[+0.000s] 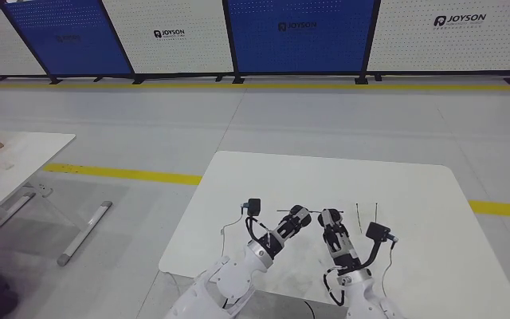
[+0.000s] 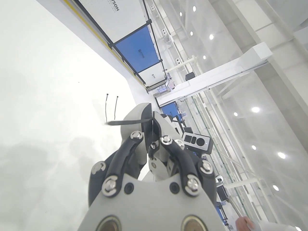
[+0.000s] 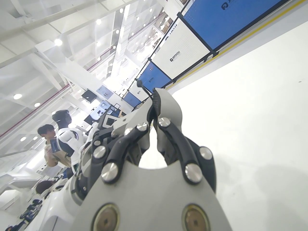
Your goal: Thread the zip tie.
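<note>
Top view: your left hand (image 1: 300, 213) and right hand (image 1: 327, 216), side by side, each pinch the zip tie (image 2: 130, 121), its strap lying left-right.

Blue and white perforated partition panels (image 1: 299, 36) stand beyond a grey floor (image 1: 159, 127) marked with yellow lines (image 1: 119, 173); round ceiling lights (image 2: 211, 36) glow overhead.

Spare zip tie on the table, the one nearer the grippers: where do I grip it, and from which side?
Grip the spare tie mid-strap, probably straight down from above, fingers closing across its width. It lies flat on the table, running away from the robot; the second tie lies parallel beside it, so open only narrowly.
</note>
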`<action>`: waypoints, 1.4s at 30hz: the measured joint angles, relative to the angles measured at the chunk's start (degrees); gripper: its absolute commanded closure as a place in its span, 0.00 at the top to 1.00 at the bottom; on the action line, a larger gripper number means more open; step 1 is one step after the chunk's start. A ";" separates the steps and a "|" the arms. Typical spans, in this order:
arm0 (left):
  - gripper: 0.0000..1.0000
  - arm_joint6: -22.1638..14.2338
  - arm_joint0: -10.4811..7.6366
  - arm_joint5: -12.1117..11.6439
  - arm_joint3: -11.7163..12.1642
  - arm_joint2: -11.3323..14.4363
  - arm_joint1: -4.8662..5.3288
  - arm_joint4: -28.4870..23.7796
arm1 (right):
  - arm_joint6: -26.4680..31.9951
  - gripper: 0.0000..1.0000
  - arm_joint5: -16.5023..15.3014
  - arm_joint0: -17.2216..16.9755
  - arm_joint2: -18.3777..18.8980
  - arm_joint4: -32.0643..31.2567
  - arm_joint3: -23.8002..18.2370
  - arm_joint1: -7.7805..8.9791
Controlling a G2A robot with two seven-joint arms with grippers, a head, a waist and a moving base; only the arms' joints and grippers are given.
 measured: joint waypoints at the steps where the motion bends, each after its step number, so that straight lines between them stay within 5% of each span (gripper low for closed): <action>1: 0.00 -0.01 -0.04 0.00 0.03 0.02 -0.01 -0.04 | 0.04 0.00 -0.05 -0.05 0.13 0.08 -0.04 0.01; 22: 0.00 -0.13 -0.60 0.06 0.15 0.74 -0.23 0.59 | 3.21 0.00 0.51 0.21 0.56 -0.55 -0.82 0.04; 24: 0.00 0.02 -0.66 0.18 0.15 0.75 -0.26 0.69 | 3.52 0.33 0.63 0.23 0.58 -0.26 -0.87 0.03; 28: 0.00 0.27 -0.75 0.38 0.15 0.80 -0.30 0.80 | 4.18 0.44 0.70 0.24 0.72 0.19 -1.09 0.03; 42: 0.00 0.21 -1.03 0.87 0.40 0.94 -0.42 0.75 | 2.65 0.37 -0.76 -1.02 1.58 -0.09 -2.25 0.16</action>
